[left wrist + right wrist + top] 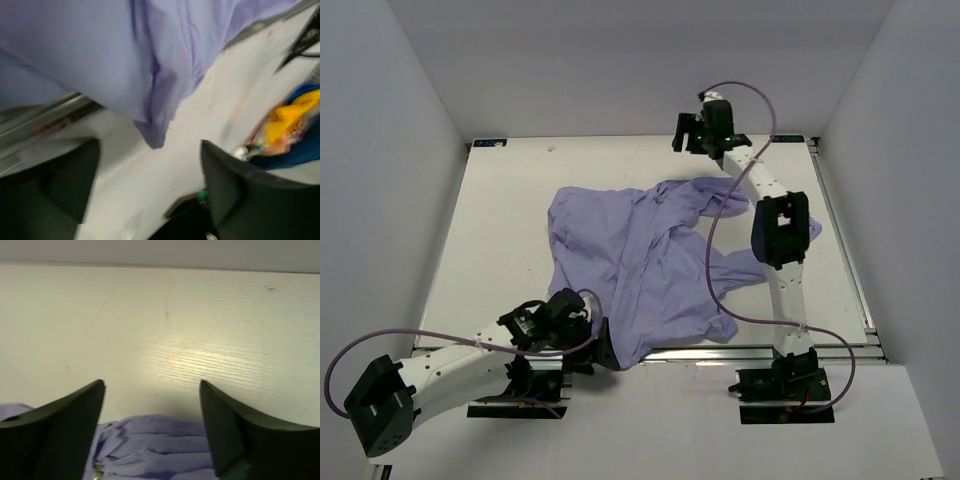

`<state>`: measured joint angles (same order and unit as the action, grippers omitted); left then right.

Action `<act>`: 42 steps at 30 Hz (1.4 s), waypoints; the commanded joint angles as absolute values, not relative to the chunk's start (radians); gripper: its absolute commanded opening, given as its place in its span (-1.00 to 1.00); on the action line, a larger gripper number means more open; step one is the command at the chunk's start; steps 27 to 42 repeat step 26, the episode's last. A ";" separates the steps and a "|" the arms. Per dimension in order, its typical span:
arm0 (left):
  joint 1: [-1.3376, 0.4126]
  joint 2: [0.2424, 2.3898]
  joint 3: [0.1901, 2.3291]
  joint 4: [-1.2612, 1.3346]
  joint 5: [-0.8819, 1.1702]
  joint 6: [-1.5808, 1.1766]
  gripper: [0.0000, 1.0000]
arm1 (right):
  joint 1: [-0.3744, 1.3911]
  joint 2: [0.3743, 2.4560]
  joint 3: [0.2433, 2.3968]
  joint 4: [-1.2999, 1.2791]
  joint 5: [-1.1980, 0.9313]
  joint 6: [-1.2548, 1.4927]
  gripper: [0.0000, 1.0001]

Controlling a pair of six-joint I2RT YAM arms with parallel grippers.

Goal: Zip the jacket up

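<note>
Fingers [50,190] of my left gripper [150,150] and right gripper [152,385] stand spread, pinching nothing. The thin, rumpled lavender-purple fabric jacket [630,250] hangs just ahead of the left tips and lies below the right pair. I judge it zipped up, with the work all but done.

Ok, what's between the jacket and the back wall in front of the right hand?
Just bare tabletop from the jacket to the wall; the right wrist view shows it past the open right hand.

No text, label, brand, number or sign is legible in any view; the jacket [640,260] shows plain fabric only; the yellow-and-blue packaging [292,122] in the left wrist view is too blurred to read
</note>
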<state>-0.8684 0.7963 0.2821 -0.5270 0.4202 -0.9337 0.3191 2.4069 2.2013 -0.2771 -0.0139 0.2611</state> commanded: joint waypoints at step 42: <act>-0.400 1.161 1.307 -0.943 -0.259 -0.672 0.96 | 0.235 0.773 0.950 -0.514 0.081 0.379 0.79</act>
